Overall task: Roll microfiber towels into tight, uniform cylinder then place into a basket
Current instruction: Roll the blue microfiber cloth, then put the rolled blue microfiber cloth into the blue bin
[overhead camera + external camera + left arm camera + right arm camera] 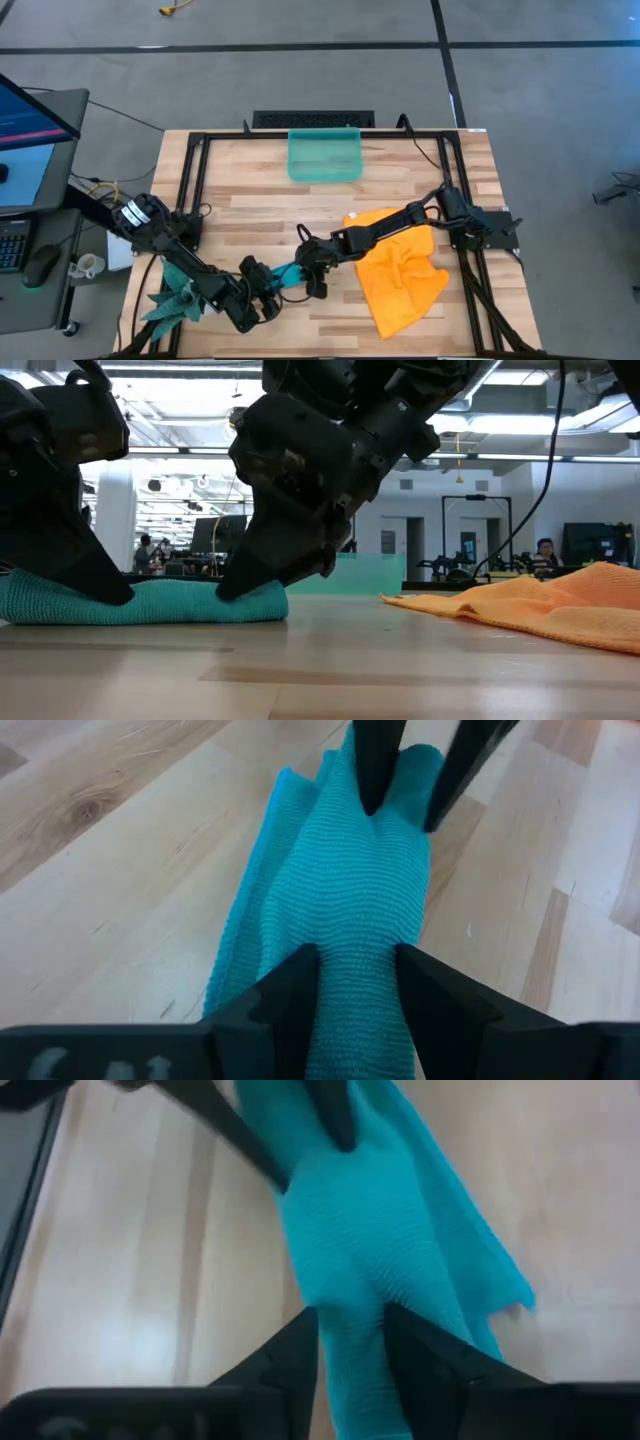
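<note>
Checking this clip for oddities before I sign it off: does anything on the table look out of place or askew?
The bright orange microfiber towel lies crumpled, one corner at the table's front edge. A pile of teal towels sits under the left arm. The teal-blue rolled towel lies at the part-open jaws of the left tool and right tool. The translucent teal-green basket sits square.

The wooden tabletop (250, 200) carries a basket (325, 156) at its far edge, an orange towel (405, 275), a rolled teal towel (290, 272) and a pile of teal towels.
</note>
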`<act>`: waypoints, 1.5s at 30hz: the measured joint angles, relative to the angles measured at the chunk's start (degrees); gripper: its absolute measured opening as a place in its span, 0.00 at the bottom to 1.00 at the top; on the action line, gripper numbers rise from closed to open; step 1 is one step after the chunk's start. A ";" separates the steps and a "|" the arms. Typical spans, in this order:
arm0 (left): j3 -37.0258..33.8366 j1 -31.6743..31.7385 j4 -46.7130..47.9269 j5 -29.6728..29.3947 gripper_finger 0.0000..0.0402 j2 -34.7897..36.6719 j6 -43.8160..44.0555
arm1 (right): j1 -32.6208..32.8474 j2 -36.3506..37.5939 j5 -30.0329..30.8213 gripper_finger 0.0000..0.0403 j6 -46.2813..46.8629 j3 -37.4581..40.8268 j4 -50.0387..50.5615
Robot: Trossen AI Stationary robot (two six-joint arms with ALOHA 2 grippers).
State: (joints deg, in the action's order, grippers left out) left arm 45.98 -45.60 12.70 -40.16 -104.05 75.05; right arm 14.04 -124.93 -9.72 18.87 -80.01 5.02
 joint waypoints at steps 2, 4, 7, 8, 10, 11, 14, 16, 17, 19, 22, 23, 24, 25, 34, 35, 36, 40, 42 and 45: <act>0.00 0.00 0.04 0.00 0.34 -0.02 -0.02 | -0.01 1.82 -0.54 0.39 -1.05 0.20 2.26; -0.02 -0.01 0.21 0.07 0.34 -0.02 -0.05 | 0.07 3.61 -0.65 0.41 -2.56 0.26 3.11; -0.04 -0.04 0.27 0.22 0.34 -0.02 -0.09 | 0.07 6.91 -0.40 0.42 -4.81 0.18 5.96; -0.07 -0.04 0.26 0.24 0.34 -0.02 -0.09 | 0.08 8.13 0.11 0.43 -5.49 0.20 7.41; -0.07 -0.04 0.23 0.39 0.34 -0.02 -0.19 | 0.37 10.34 1.96 0.43 -7.16 1.05 8.52; -0.07 -0.04 0.23 0.45 0.34 -0.02 -0.22 | 0.64 11.46 3.24 0.43 -7.88 1.98 8.97; -0.07 -0.04 0.23 0.72 0.34 -0.03 -0.24 | 1.91 14.44 6.30 0.42 -8.67 5.57 9.22; -0.09 -0.04 0.21 0.74 0.34 -0.04 -0.24 | 2.82 16.05 8.84 0.41 -8.13 8.54 8.02; -0.09 -0.04 0.21 0.74 0.34 -0.04 -0.24 | 3.29 16.61 9.82 0.40 -7.43 10.15 6.75; -0.09 -0.04 0.17 0.76 0.34 -0.04 -0.24 | 3.86 16.96 10.78 0.39 -5.72 12.62 2.36; -0.13 -0.04 0.03 0.74 0.34 -0.07 -0.24 | 4.14 17.21 11.14 0.37 -3.38 15.28 -3.13; -0.13 -0.04 0.01 0.74 0.34 -0.07 -0.24 | 4.27 17.24 11.21 0.37 -2.65 15.64 -4.36; -0.13 -0.04 -0.01 0.74 0.34 -0.07 -0.26 | 4.33 17.28 11.32 0.37 -2.12 15.82 -5.08; -0.13 -0.04 -0.01 0.73 0.34 -0.07 -0.26 | 4.33 17.07 11.32 0.36 -1.55 15.85 -5.90; -0.13 -0.04 -0.40 0.74 0.34 -0.09 -0.26 | 3.11 13.87 11.26 0.37 -0.83 15.53 -19.39; -0.13 -0.04 -0.42 0.74 0.34 -0.09 -0.26 | 2.55 13.87 11.19 0.38 -0.83 15.20 -18.92; -0.13 -0.04 -0.43 0.77 0.34 -0.09 -0.26 | 1.90 13.87 11.21 0.39 -0.83 14.88 -18.71; -0.13 -0.04 -0.47 0.77 0.34 -0.11 -0.26 | -0.09 13.89 10.67 0.48 -0.81 14.78 -17.90; -0.13 -0.04 -0.52 0.76 0.34 -0.11 -0.26 | -0.61 13.89 8.89 0.53 -0.77 14.75 -17.33; -0.13 -0.04 -0.56 0.76 0.34 -0.11 -0.26 | -1.09 13.89 6.27 0.59 -0.27 14.75 -14.44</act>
State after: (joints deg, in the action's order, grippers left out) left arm 45.84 -45.65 12.14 -39.40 -104.16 74.78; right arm 12.95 -111.04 -3.45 18.61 -65.25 -9.42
